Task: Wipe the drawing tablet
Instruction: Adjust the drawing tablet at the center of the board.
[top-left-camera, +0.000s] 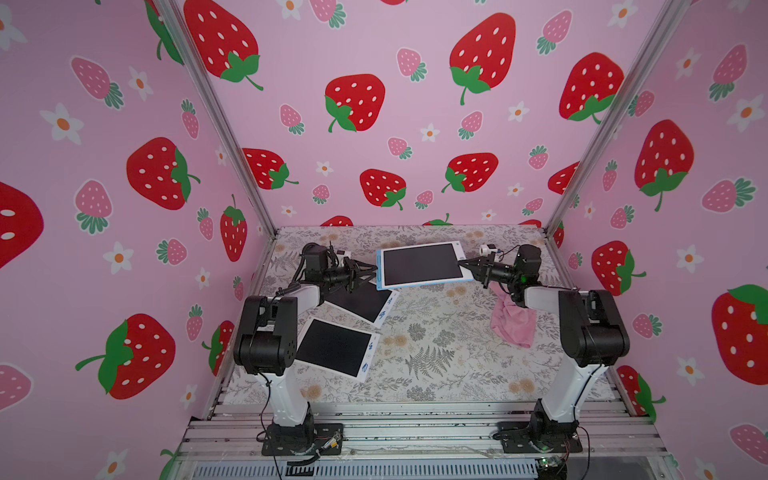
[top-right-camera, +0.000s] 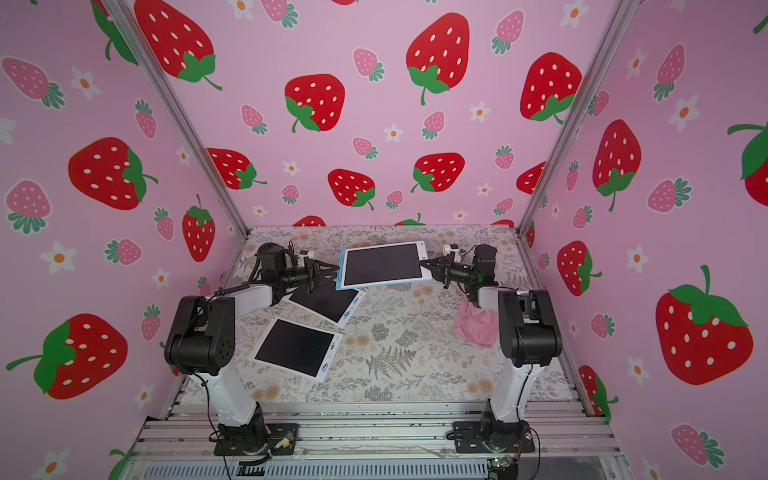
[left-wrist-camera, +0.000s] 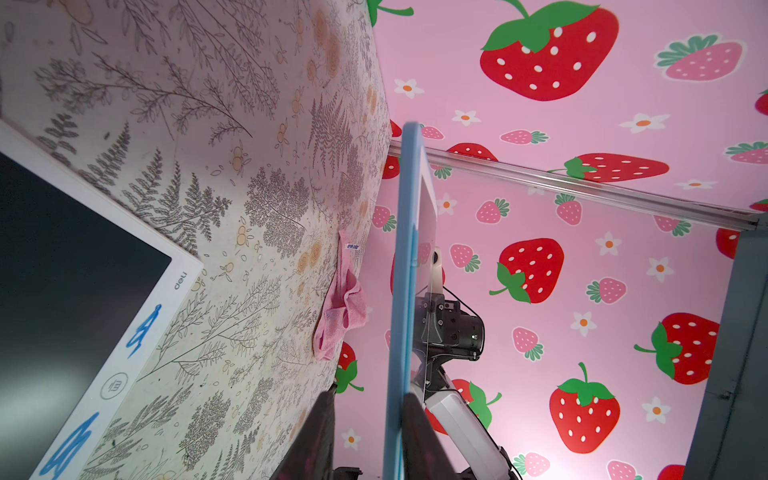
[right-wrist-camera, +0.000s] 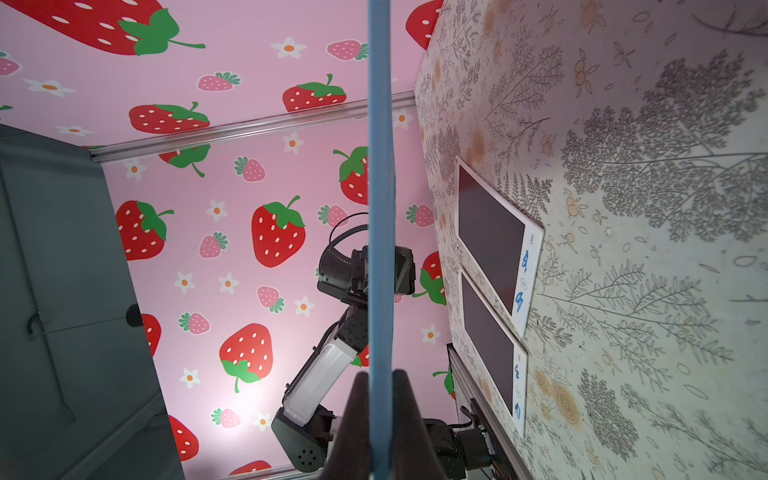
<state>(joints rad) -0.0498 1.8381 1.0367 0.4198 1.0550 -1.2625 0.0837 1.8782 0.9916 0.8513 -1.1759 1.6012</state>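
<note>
Blue-framed tablet (top-left-camera: 422, 264) held above the bench (top-left-camera: 436, 353), right gripper (top-left-camera: 464, 263) clenched on one edge, left gripper (top-left-camera: 371, 272) straddling the opposite edge, its grip uncertain; pink cloth (top-left-camera: 513, 322) lies unused, wiping evidently still to do.

Pink strawberry-print walls (top-left-camera: 374, 124), botanical-print tabletop (top-left-camera: 436, 353).

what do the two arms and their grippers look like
Both arms match: the left arm and right arm have white link shells, chunky black joint housings and black base plates, with thin black cables along them. The left gripper and right gripper have slim dark fingers. A green light glows on the right wrist.
</note>
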